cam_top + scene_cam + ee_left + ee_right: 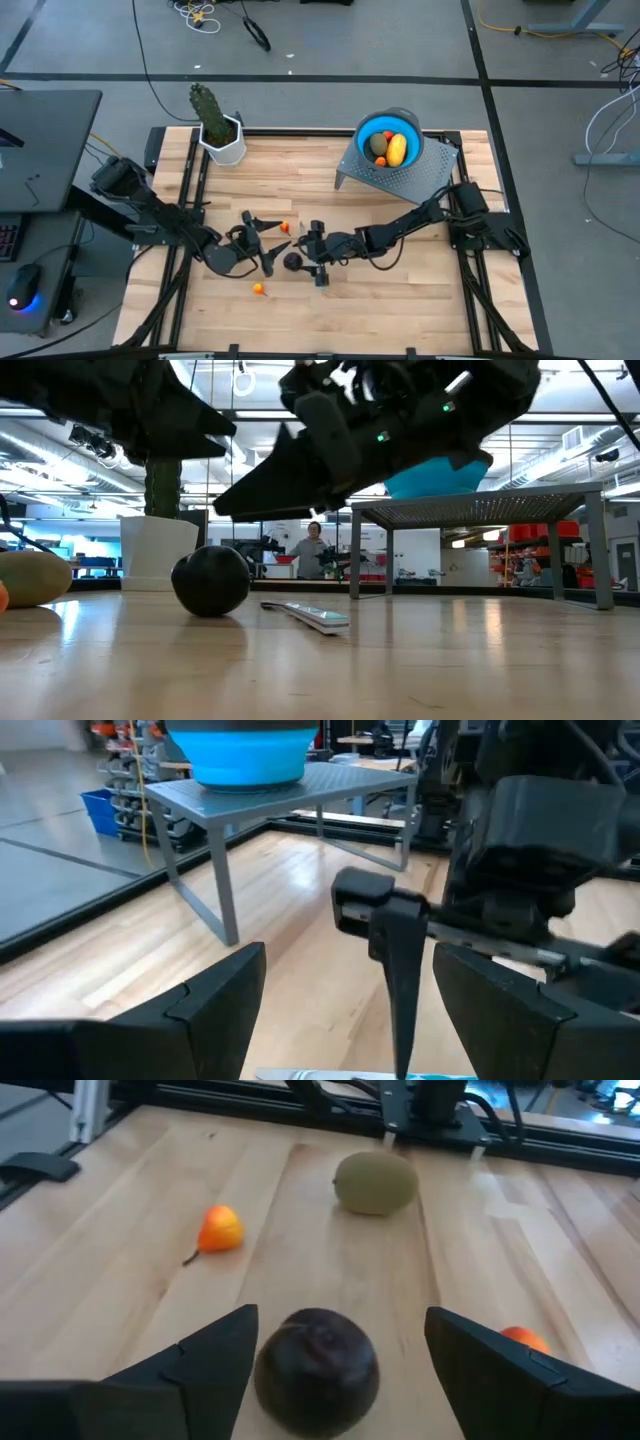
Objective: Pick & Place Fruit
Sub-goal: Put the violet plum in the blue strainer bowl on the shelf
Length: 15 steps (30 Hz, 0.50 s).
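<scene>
The dark purple ball [318,1360] rests on the wooden table [400,300], between the fingers of my open right gripper [340,1315]; I see no touch. In the high view the ball [292,262] lies just ahead of that gripper [312,255]. An olive oval [375,1182] and two tiny orange fruits [220,1228] [520,1338] lie beyond it. My left gripper [265,242] faces the right one, open, with the knife [305,615] flat on the table below the right one. The blue bowl [390,140] holds a yellow oblong [397,150], an olive oval and orange pieces.
The bowl stands on a grey perforated stand [420,178] at the far right. A cactus in a white pot [218,130] stands at the far left. The two grippers crowd the table's middle. Bare wood lies toward the near edge. A person [312,550] is in the room behind.
</scene>
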Each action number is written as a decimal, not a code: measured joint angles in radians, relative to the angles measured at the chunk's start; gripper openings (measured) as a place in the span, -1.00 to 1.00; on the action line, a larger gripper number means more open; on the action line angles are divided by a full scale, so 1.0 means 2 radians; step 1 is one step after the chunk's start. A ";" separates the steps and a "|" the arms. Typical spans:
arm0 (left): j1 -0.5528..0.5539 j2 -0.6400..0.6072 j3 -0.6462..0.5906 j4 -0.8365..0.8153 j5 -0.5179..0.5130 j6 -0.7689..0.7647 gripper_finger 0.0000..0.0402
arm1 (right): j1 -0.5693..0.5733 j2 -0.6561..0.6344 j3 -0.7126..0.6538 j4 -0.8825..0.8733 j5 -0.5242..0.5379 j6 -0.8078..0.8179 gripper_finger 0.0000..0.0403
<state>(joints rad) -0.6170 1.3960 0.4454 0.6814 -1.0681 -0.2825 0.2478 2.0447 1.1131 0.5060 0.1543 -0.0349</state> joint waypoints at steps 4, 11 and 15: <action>0.000 -0.013 0.000 0.000 0.006 0.004 0.47 | 0.000 0.014 0.018 0.001 0.001 0.002 0.50; -0.013 -0.038 0.000 -0.027 0.005 -0.004 0.47 | -0.001 0.045 0.029 -0.001 0.000 0.002 0.50; -0.017 -0.038 0.000 -0.031 0.006 -0.013 0.47 | -0.002 0.052 0.029 0.002 0.003 0.002 0.50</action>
<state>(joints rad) -0.6506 1.3201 0.4454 0.6191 -1.0569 -0.3095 0.2432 2.1480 1.1721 0.5101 0.1605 -0.0307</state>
